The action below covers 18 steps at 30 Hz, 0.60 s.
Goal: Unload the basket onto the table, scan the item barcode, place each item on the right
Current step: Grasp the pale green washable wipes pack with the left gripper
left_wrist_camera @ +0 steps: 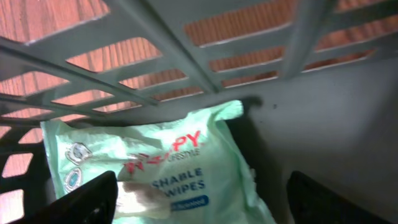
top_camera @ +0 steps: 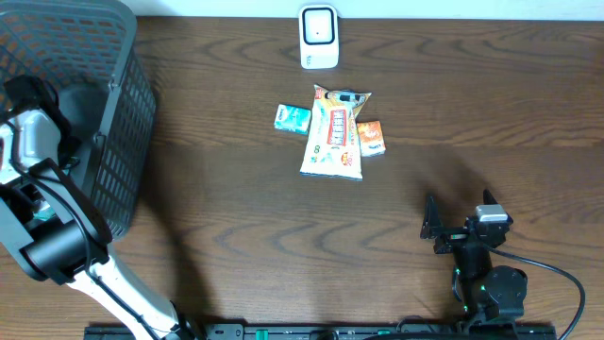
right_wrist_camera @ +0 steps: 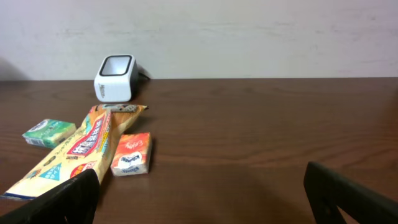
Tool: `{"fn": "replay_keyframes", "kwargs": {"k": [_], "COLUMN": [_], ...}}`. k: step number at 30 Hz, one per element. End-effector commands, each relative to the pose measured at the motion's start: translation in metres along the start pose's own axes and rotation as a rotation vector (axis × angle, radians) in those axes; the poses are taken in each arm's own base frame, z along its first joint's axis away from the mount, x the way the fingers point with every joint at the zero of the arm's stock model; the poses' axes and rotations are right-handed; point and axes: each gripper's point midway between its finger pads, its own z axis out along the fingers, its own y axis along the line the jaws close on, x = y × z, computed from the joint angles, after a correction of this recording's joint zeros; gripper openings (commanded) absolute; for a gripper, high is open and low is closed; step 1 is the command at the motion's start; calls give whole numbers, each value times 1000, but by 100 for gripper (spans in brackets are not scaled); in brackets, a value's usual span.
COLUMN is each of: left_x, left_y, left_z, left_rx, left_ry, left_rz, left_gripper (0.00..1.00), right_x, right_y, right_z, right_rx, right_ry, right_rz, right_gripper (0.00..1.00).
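Overhead: fixed high, facing straight down; takes in a wide stretch of the dark brown wooden table (top_camera: pixel 236 236).
Left wrist: very near, inside the grey plastic lattice basket (left_wrist_camera: pixel 186 56), facing its wall; basket shared with overhead.
Right wrist: low, looking level across the table toward the distant white boxy barcode scanner (right_wrist_camera: pixel 115 78); scanner shared with overhead.

Basket (top_camera: pixel 132 123): cut off by top and left edges in overhead.
Left gripper (left_wrist_camera: pixel 214 202): only jaw tips in wrist view, rest below bottom edge; in overhead, visible inside basket.
Wipes pack (left_wrist_camera: pixel 180 155): cut by bottom edge, print blurred, wording partly legible.
Right gripper (right_wrist_camera: pixel 205 196): jaws cut by bottom edge.
Snack packet (right_wrist_camera: pixel 78 146): lower end behind one jaw.
Green box (right_wrist_camera: pixel 48 132), orange box (right_wrist_camera: pixel 132 154): print too small to read.
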Motion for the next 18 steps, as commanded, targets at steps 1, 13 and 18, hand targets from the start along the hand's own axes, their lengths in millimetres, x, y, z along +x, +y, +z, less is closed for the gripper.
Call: {"fn": "replay_keyframes", "kwargs": {"k": [1, 13, 18], "left_x": [6, 23, 29], "left_y": [4, 15, 23], "left_z": [7, 16, 26], "left_rx": [-9, -43, -56], "left_ry": [28, 73, 86], "left_rz": [-10, 11, 14], "left_gripper": [83, 75, 70], "right_x": [2, 2, 2], "right_y": [-3, -3, -3], "right_z": [0, 0, 0], "right_rx": [14, 14, 14], "right_ry": [5, 5, 5], "right_rz": [-1, -1, -1], "right_gripper": [99, 99, 99]}}
